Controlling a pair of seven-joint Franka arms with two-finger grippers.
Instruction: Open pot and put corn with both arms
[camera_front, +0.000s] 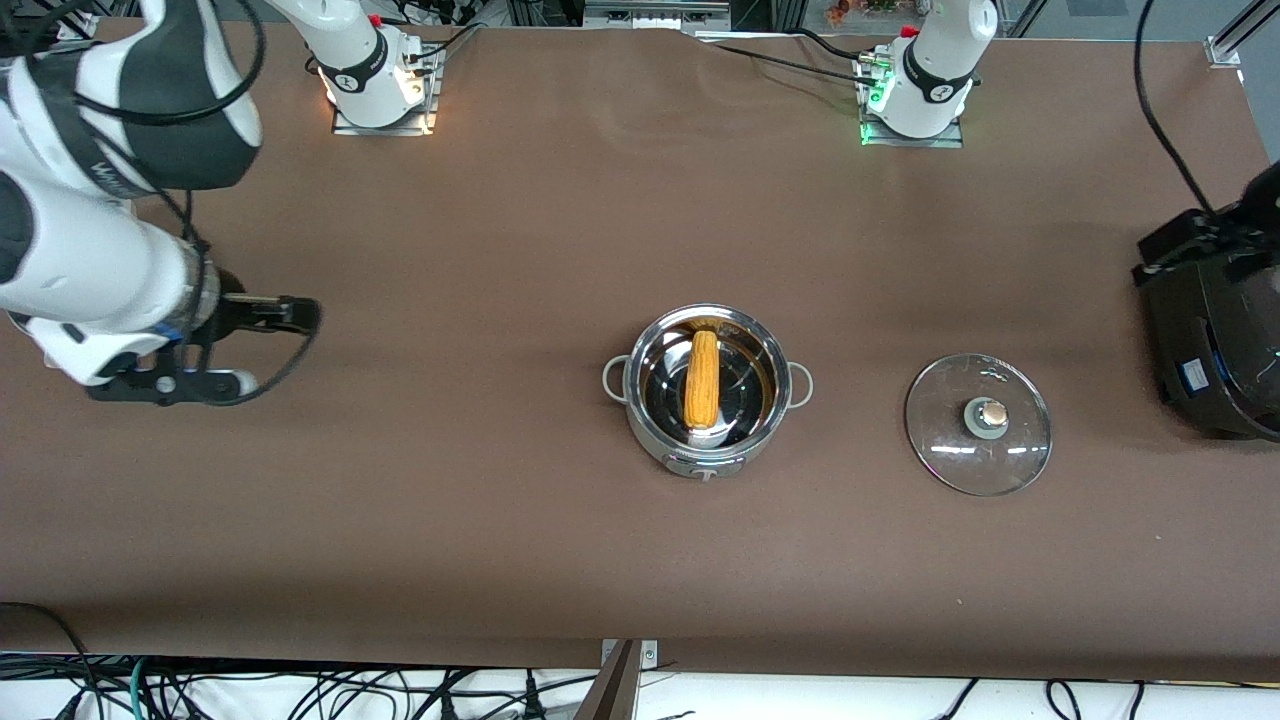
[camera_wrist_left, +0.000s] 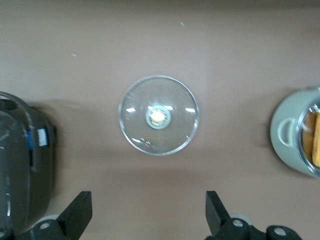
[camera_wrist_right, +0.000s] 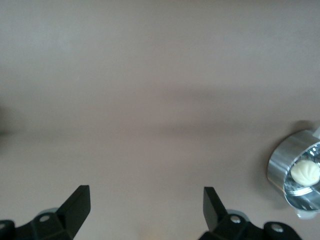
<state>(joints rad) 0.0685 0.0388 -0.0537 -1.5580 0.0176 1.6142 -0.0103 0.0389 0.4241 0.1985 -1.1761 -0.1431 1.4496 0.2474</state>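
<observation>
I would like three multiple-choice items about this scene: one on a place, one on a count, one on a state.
1. Where is the corn?
A. In the pot
B. On the glass lid
C. Beside the black cooker

2. How many loop handles show on the pot in the front view?
A. None
B. Two
C. Four

3. What is the state of the glass lid?
A. Closed on the pot
B. Held by the left gripper
C. Lying on the table, apart from the pot

Right letters:
1 A, the cob lies inside the steel wall.
2 B, one loop sticks out on each side.
3 C, it lies flat toward the left arm's end, between the pot and the black cooker; the left gripper is open above it, and the right gripper is open over bare table.
</observation>
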